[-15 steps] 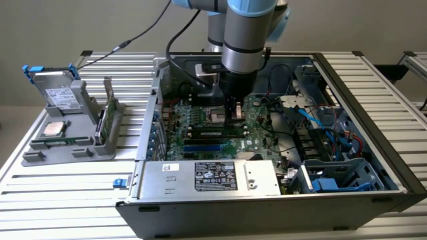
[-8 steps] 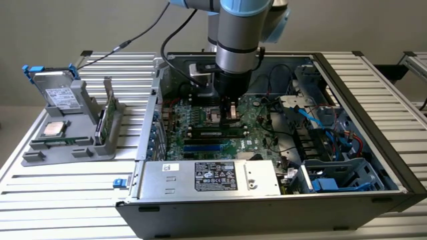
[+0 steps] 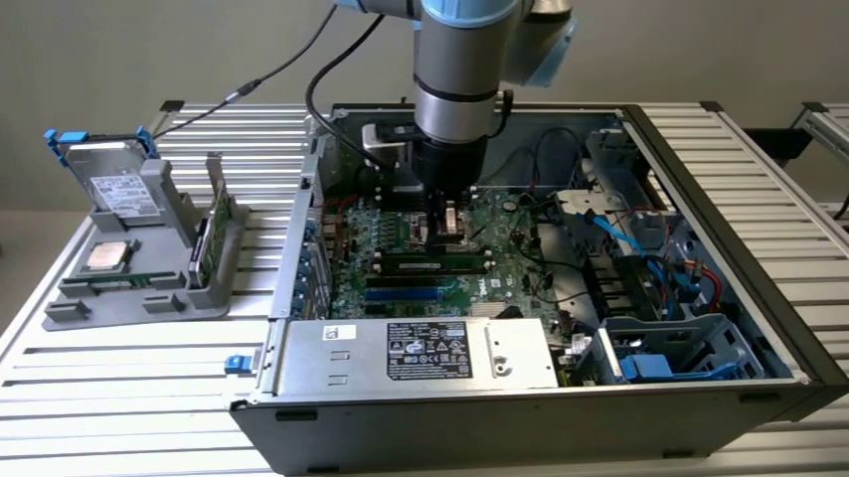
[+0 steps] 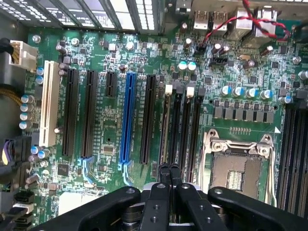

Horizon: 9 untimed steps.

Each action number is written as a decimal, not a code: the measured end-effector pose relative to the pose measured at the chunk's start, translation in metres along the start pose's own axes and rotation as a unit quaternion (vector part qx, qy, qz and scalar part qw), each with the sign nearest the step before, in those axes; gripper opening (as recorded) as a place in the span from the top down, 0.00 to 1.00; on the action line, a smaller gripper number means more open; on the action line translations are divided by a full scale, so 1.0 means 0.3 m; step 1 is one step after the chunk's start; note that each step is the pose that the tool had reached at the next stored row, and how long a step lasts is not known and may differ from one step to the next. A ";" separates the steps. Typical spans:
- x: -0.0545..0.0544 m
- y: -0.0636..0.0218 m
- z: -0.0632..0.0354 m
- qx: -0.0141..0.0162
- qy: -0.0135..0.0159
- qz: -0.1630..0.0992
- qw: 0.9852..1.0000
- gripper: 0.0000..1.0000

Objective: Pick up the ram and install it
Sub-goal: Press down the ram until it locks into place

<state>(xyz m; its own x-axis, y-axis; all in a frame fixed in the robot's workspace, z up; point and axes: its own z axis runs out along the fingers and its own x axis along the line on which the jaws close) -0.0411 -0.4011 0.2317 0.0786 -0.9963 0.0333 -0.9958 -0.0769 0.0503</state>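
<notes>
Computer case [image 3: 690, 328] lies open on slatted table [image 3: 119, 378], motherboard [image 3: 398, 248] exposed. We see arm [image 3: 458, 70] reaching down into case. Grey holder [image 3: 133, 248] on exterior view's left carries processor chip [image 3: 106, 256]. Ram [image 3: 431, 263] sits upright in memory slot, just below gripper [image 3: 448, 224]. Gripper [image 4: 168, 173] fingers pressed together, clamping nothing, above slots [image 4: 180, 130].

Closed claw [image 4: 168, 169] over motherboard [image 4: 110, 139]
</notes>
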 end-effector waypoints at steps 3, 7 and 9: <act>-0.002 0.025 0.001 0.000 0.000 0.000 1.000 0.90; -0.004 0.055 0.003 0.000 0.000 0.000 1.000 0.90; -0.005 0.067 0.003 0.000 0.000 0.000 1.000 0.90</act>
<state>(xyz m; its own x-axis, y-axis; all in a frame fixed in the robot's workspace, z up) -0.0612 -0.4011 0.2317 0.0788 -0.9963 0.0331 -0.9958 -0.0771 0.0502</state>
